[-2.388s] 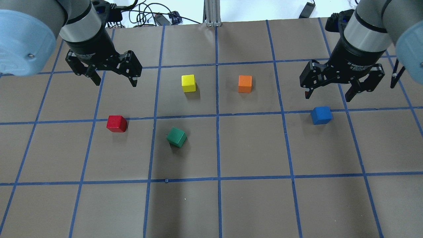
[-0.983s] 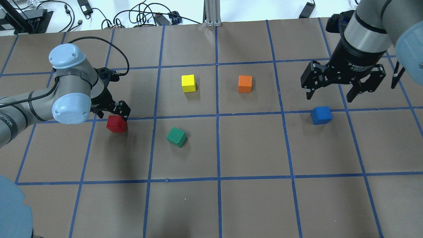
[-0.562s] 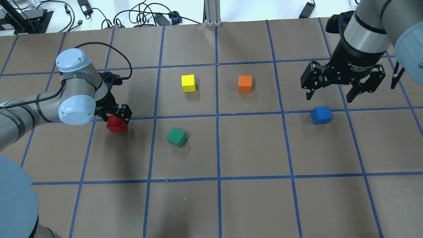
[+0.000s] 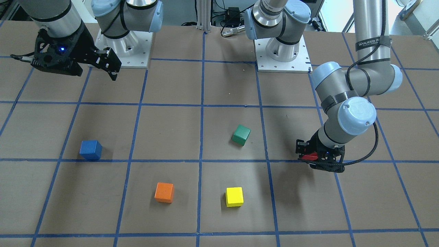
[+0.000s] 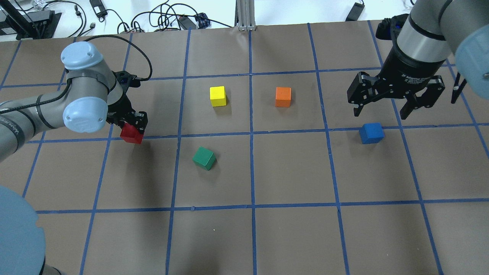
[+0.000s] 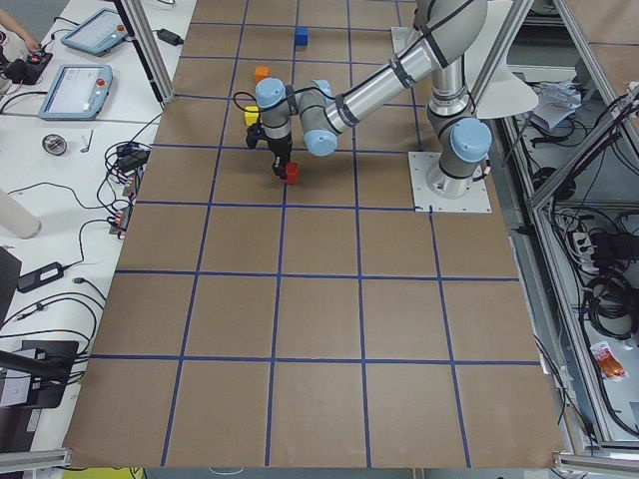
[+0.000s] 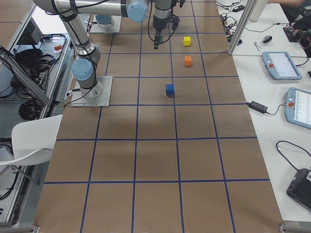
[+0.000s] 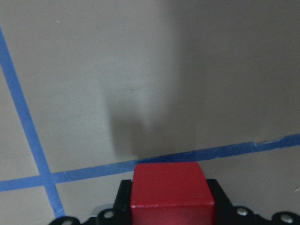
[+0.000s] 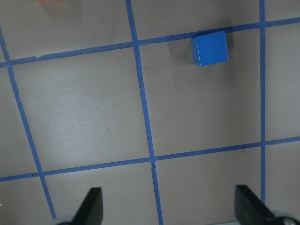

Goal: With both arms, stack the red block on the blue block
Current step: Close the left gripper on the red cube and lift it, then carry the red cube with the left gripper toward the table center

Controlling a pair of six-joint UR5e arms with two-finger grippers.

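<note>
My left gripper is shut on the red block and holds it a little above the brown table, at the left. The red block fills the bottom of the left wrist view between the black fingers, with its shadow on the paper beyond it. It also shows in the front view. The blue block sits on the table at the right, just below a blue tape line. My right gripper hangs open and empty above and just behind it. The right wrist view shows the blue block ahead of the spread fingers.
A green cube lies turned at an angle right of the red block. A yellow cube and an orange cube sit farther back near the middle. Cables lie beyond the table's far edge.
My left arm came down over the red block, shut on it and has now raised it slightly, back and to the left. The right arm has hardly moved.
</note>
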